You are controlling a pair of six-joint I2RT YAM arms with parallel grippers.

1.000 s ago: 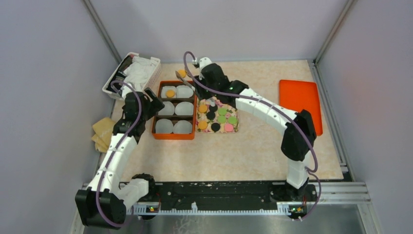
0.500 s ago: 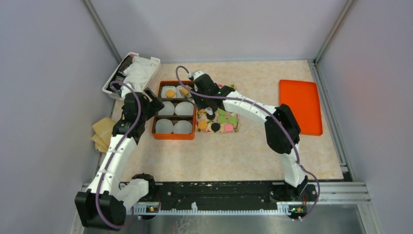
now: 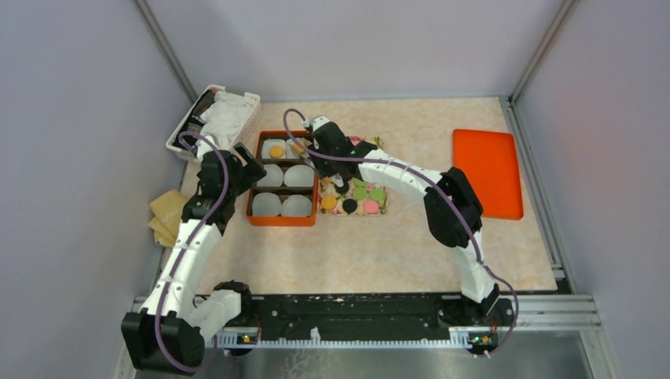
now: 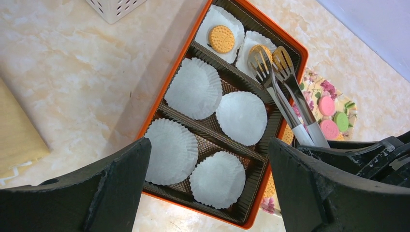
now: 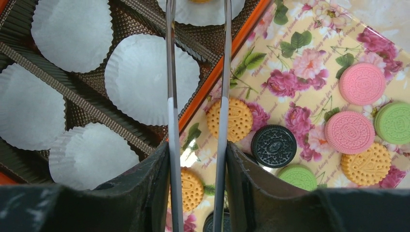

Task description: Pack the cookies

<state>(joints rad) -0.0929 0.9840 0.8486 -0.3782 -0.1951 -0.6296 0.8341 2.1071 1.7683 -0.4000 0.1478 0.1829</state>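
Several orange, pink, green and black cookies (image 3: 359,192) lie on a floral tray (image 3: 378,209), close up in the right wrist view (image 5: 273,146). Left of it stands an orange box (image 3: 281,223) with white paper cups (image 4: 195,88). One orange cookie (image 4: 221,38) lies in the far left cup. My right gripper (image 3: 324,146) (image 5: 197,154) is shut on metal tongs (image 5: 170,96). Their tips (image 4: 273,60) are over the far right cup, on a second orange cookie (image 4: 257,50). My left gripper (image 3: 241,166) (image 4: 209,150) is open and empty just left of the box.
A white basket (image 3: 215,118) with cloth stands at the back left. A flat orange lid (image 3: 486,170) lies at the right. Tan sheets (image 3: 166,215) lie left of the left arm. Frame posts rise at the back corners.
My right arm has lowered the tongs and the orange cookie into the far right cup. The left arm has not moved.
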